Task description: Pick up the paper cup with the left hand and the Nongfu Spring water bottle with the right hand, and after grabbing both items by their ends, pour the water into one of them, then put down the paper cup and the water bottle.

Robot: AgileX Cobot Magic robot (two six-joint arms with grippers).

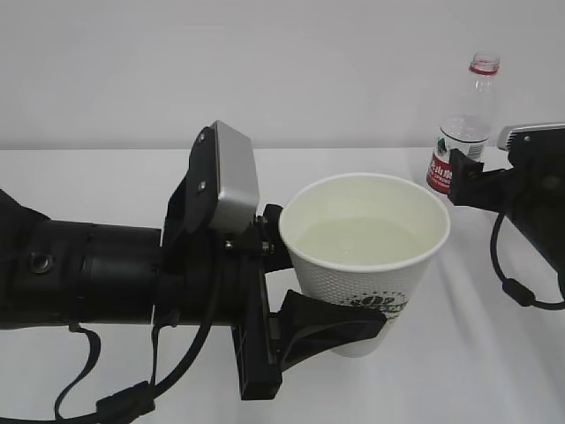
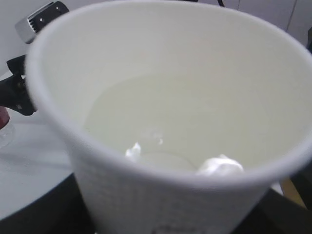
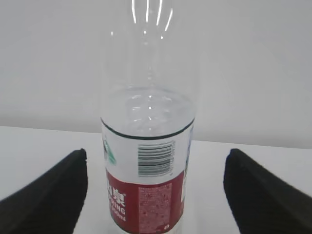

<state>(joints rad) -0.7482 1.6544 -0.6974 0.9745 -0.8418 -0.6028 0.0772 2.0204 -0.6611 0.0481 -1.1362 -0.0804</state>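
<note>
The white dimpled paper cup (image 1: 366, 265) is held upright in the air in the foreground with clear water (image 1: 362, 240) in it. My left gripper (image 1: 328, 283) is shut on the cup's side, one black finger (image 1: 335, 325) crossing below the green logo. The left wrist view looks down into the paper cup (image 2: 170, 63) and its water (image 2: 180, 126). Behind it at the right stands the uncapped Nongfu Spring bottle (image 1: 465, 124), upright and partly filled. My right gripper (image 1: 459, 181) is open around the bottle's (image 3: 148, 161) label, its fingers (image 3: 48, 195) well clear on both sides.
The white table (image 1: 106, 177) runs back to a plain white wall. My left arm fills the lower left of the exterior view, with a loose black cable (image 1: 79, 389) hanging under it. The right arm's cable (image 1: 512, 283) loops down at the right edge.
</note>
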